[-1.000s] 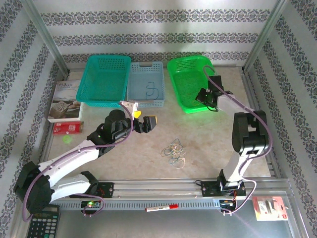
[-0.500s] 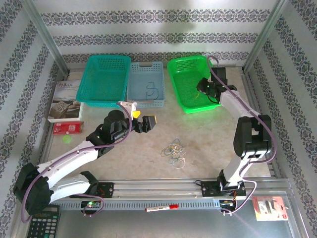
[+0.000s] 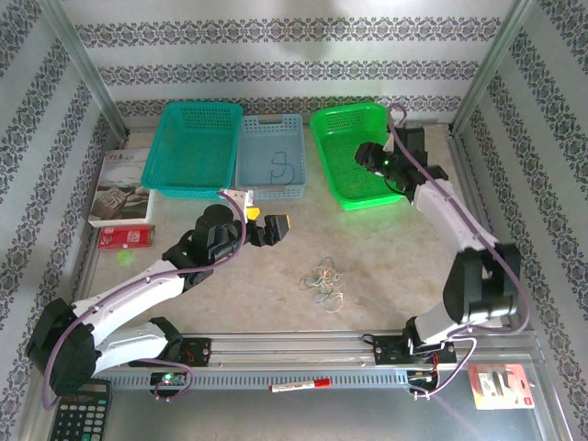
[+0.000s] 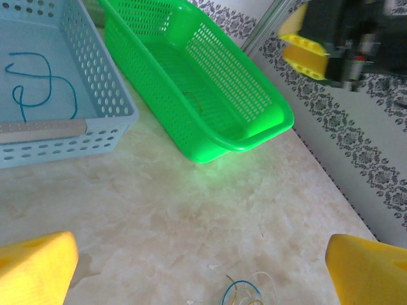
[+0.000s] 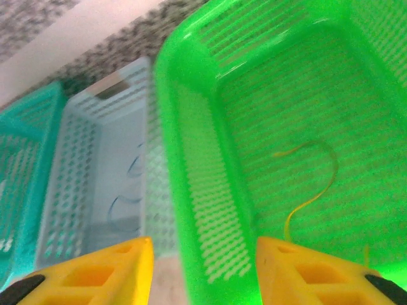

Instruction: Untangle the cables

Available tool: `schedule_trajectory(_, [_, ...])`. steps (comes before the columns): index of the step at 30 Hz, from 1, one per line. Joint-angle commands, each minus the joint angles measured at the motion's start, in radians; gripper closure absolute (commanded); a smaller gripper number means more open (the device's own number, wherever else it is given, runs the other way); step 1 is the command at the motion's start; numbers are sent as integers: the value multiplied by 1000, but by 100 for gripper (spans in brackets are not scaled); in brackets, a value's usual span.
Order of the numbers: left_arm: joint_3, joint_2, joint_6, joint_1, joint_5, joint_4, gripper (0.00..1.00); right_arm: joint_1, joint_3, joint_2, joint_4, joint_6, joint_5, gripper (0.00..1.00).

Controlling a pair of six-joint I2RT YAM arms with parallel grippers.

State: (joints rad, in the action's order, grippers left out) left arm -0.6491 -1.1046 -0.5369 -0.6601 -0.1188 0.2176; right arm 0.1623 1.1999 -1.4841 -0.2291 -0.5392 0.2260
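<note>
At the left, the left arm's gripper [image 3: 268, 220] hangs above the pale marbled table [image 3: 395, 257] with its jaws spread wide and nothing between them; its yellow foam fingertips [image 4: 38, 260] stand far apart in the left wrist view. Behind it, the deep teal plastic mesh basket [image 3: 197, 108] looks empty from above. Just to its right, the light blue perforated plastic basket [image 3: 271, 120] holds one thin dark blue wire [image 3: 280, 165], curled loosely on its floor; that one counts as sorted. Nearer the arms, in the middle of the table, lies the remaining small bunch of thin cables [image 3: 322, 280], whitish, dark and yellowish loops tangled together; neither arm is touching it, and it sits just ahead of the left gripper. Further right, the bright green plastic mesh basket [image 3: 349, 111] contains a single thin yellow-orange wire [image 5: 333, 168] lying bent across its floor. The right arm's gripper [image 3: 367, 156] hovers over this basket with its jaws parted and nothing clamped between them; whether one finger touches the wire's near end I cannot tell. In my judgement two wires are separated and binned; most of the tangle is left to pull apart.
</note>
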Motion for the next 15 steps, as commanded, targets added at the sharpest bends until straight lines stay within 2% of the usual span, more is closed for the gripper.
schedule_trajectory(1, [24, -4, -29, -12, 4, 30, 0, 97, -128, 132, -1, 4, -14, 53])
schedule_trajectory(7, [64, 21, -54, -12, 8, 7, 0, 302, -406, 333, -35, -36, -119, 53])
schedule_trajectory(12, [83, 41, -62, -12, 9, 2, 0, 467, -541, 429, -127, -66, -226, 53])
schedule_trajectory(15, [83, 40, -64, -12, 5, 8, 0, 520, -592, 455, -159, -102, -260, 53])
